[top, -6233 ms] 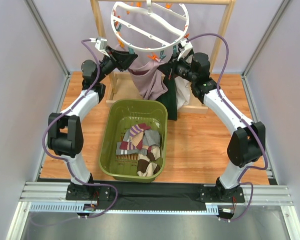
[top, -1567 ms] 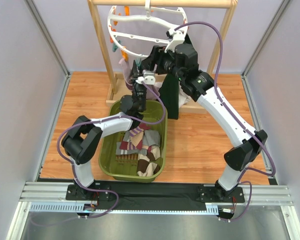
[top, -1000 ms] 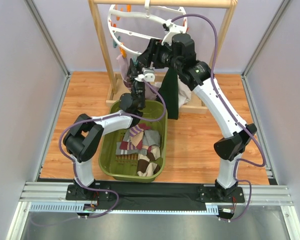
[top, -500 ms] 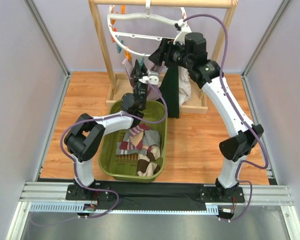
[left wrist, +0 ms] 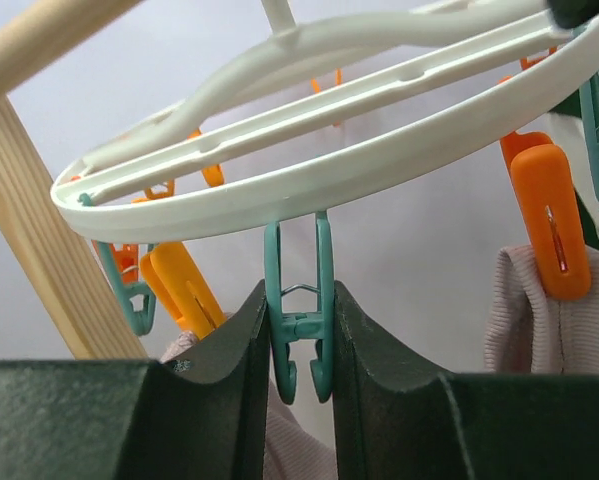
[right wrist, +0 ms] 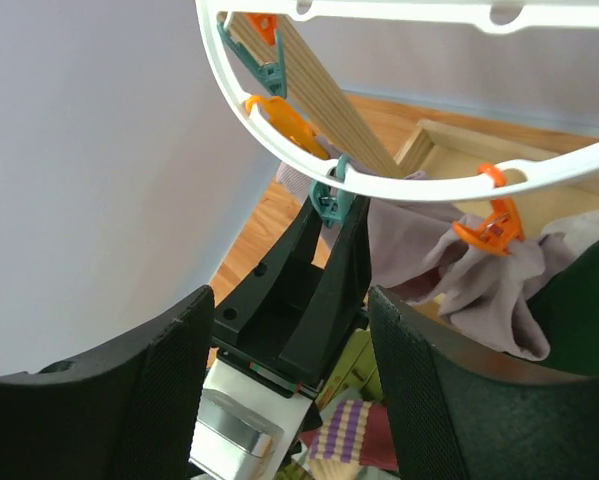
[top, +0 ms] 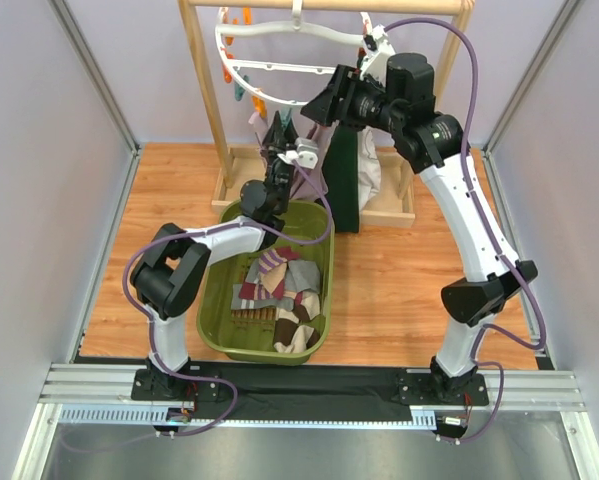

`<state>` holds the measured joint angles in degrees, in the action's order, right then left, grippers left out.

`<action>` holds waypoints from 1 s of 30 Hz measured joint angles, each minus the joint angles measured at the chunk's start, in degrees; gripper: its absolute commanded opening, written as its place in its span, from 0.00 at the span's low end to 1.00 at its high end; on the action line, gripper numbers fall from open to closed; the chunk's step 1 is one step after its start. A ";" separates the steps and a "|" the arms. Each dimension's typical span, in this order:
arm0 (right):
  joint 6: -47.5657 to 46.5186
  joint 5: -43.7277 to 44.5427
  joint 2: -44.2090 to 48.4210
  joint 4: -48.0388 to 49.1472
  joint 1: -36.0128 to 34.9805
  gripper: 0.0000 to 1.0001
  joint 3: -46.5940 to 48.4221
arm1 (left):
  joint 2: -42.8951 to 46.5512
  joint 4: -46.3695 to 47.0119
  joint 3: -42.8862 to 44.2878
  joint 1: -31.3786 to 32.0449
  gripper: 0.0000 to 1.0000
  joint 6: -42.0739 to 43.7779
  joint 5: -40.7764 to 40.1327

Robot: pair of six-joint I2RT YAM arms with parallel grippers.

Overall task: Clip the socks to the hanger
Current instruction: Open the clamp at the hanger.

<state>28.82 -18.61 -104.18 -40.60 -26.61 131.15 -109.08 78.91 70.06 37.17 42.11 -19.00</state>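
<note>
The white ring hanger (top: 279, 68) hangs from the wooden rail. My left gripper (left wrist: 299, 345) reaches up from below and is shut on a teal clip (left wrist: 299, 320) dangling from the ring, squeezing its two arms together. My right gripper (right wrist: 294, 390) is open and holds nothing; it hovers just right of the ring and looks down on the left gripper's fingers (right wrist: 324, 270). A lilac sock (right wrist: 449, 270) hangs from an orange clip (right wrist: 489, 228), with a dark green sock (top: 341, 185) beside it. More socks (top: 279, 285), striped and argyle, lie in the basket.
The olive-green slotted basket (top: 211, 290) stands on the wooden floor below the hanger. The wooden rack's left post (top: 207, 90) rises close behind my left gripper. Several other orange and teal clips (left wrist: 179, 285) dangle from the ring.
My right arm has moved up, and its jaws have opened. My left gripper has kept its hold on the teal clip.
</note>
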 measured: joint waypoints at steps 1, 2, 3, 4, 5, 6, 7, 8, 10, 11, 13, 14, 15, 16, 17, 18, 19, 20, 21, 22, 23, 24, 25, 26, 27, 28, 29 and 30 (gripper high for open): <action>0.59 -0.13 -0.39 -0.72 -0.07 0.64 0.76 | -0.13 -0.11 0.70 0.00 0.00 0.31 0.46; 1.22 -0.24 -0.76 -0.76 -0.17 0.64 1.46 | -0.24 -0.28 1.38 0.02 0.00 0.70 0.90; 1.75 -0.24 -1.20 -0.74 -0.37 0.64 2.01 | -0.28 -0.39 1.92 0.02 0.00 1.09 1.51; 2.23 -0.17 -1.62 -0.74 -0.63 0.64 2.47 | -0.31 -0.39 2.27 0.04 0.00 1.57 2.10; 2.71 -0.09 -1.95 -0.70 -0.90 0.64 2.69 | -0.31 -0.50 2.56 0.15 0.00 1.92 2.54; 3.13 0.00 -2.23 -0.68 -1.20 0.64 2.71 | -0.31 -0.70 2.82 0.24 0.00 2.40 3.41; 3.61 0.04 -2.40 -0.15 -1.57 0.64 2.34 | -0.31 -0.92 2.97 0.50 0.00 3.15 4.17; 4.09 0.13 -2.49 0.48 -1.90 0.63 1.70 | -0.35 -1.20 3.13 0.83 0.00 3.76 4.90; 4.76 0.48 -3.02 1.40 -2.40 0.62 0.79 | -0.50 -1.53 3.34 1.57 0.00 5.18 5.97; 4.96 0.61 -3.41 1.77 -2.60 0.61 0.76 | -0.57 -1.62 3.41 1.86 0.00 5.75 6.40; 5.18 1.55 -4.35 2.73 -2.95 0.60 0.76 | -0.61 -1.79 3.41 2.32 0.00 6.69 6.88; 5.18 2.36 -4.83 2.95 -3.13 0.60 0.76 | -0.63 -1.81 3.41 2.43 0.00 7.04 6.91; 5.18 3.26 -5.20 2.99 -3.34 0.59 0.79 | -0.66 -1.86 3.43 2.45 0.00 7.43 6.84; 5.18 4.00 -5.42 2.95 -3.61 0.59 0.79 | -0.68 -2.08 3.52 2.45 0.00 7.78 6.67; 5.11 5.09 -5.55 2.97 -3.89 0.58 0.76 | -0.70 -2.45 3.61 2.40 0.00 8.13 6.49; 4.90 6.32 -5.55 2.99 -4.28 0.58 0.74 | -0.76 -2.49 3.65 2.40 0.00 8.41 6.38; 4.68 7.72 -5.53 3.06 -4.72 0.58 0.66 | -0.79 -2.49 3.74 2.40 0.00 8.61 6.27; 4.37 9.03 -5.40 3.34 -5.16 0.57 0.37 | -0.81 -2.49 3.85 2.40 0.00 8.81 6.21; 4.04 10.36 -5.18 3.82 -5.68 0.57 -0.26 | -0.81 -2.54 3.93 2.40 0.00 9.05 6.03; 3.67 11.72 -4.96 4.26 -6.14 0.54 -0.96 | -0.81 -2.56 3.96 2.40 0.00 9.29 5.79; 3.28 13.14 -4.81 4.63 -6.54 0.53 -1.49 | -0.81 -2.69 3.96 2.38 0.00 9.46 5.53; 2.89 14.36 -4.79 4.68 -6.97 0.53 -1.79 | -0.81 -2.91 3.96 2.38 0.00 9.57 5.31; 2.56 15.72 -4.79 4.66 -7.39 0.53 -1.79 | -0.81 -2.99 3.96 2.40 0.00 9.70 5.14; 2.32 16.76 -4.79 4.59 -7.67 0.53 -1.79 | -0.83 -3.08 3.96 2.40 0.00 9.77 5.11; 2.01 17.99 -4.79 4.48 -7.98 0.53 -1.79 | -0.83 -3.10 3.96 2.40 0.00 9.86 5.07; 1.64 19.17 -4.68 4.48 -8.24 0.53 -1.84 | -0.83 -3.10 3.96 2.43 0.00 9.88 4.98; 1.38 20.17 -4.55 4.66 -8.39 0.51 -2.03 | -0.83 -3.15 3.96 2.43 0.00 9.88 4.98; 1.18 21.09 -4.24 5.11 -8.50 0.49 -2.64 | -0.83 -3.21 3.96 2.45 0.00 9.88 4.98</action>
<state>30.00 2.48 -108.42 -35.48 -35.11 128.51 -109.91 75.70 74.02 39.62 51.99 -14.02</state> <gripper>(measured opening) 0.521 0.310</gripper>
